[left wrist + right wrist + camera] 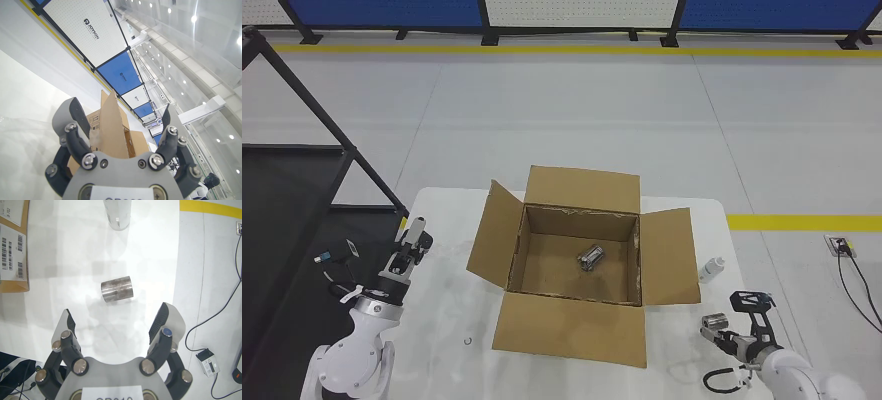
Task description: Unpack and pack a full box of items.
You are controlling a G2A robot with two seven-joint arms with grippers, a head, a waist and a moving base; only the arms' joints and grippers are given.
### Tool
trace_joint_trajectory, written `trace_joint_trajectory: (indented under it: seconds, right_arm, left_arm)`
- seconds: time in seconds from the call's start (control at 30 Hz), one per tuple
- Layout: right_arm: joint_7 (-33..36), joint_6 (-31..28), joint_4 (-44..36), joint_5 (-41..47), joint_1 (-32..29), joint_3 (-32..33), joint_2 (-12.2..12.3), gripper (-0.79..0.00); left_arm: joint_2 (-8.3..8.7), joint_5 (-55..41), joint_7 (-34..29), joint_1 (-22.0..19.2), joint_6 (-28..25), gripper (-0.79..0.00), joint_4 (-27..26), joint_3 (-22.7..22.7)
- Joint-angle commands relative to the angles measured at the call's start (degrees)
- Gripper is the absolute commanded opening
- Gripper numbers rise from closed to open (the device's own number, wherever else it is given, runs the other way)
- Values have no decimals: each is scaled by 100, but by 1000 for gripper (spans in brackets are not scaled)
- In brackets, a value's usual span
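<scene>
Left gripper [123, 115]: jaws wide, empty, beside open cardboard box [572, 335]. In box lies metal cylinder [589, 258]. On table [452, 320], near white bottle [711, 268], lies second metal cylinder [116, 291], just ahead of right gripper [116, 315], also wide, empty. Advice: bring pads over flat ends, close slowly; cylinder probably rolls.
</scene>
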Motion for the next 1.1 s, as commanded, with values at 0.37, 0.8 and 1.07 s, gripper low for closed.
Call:
trace_joint_trajectory:
  seconds: [0.37,0.8,1.07]
  right_arm:
    - [-628,-569,1356,-228,841,-415,16,0]
    - [-825,-1301,2510,-243,1765,-726,53,-785]
    - [-839,-1985,2648,-269,1963,-747,122,-785]
  left_arm:
    - [0,0,0,0,0,0,0,0]
    - [0,0,0,0,0,0,0,0]
    - [0,0,0,0,0,0,0,0]
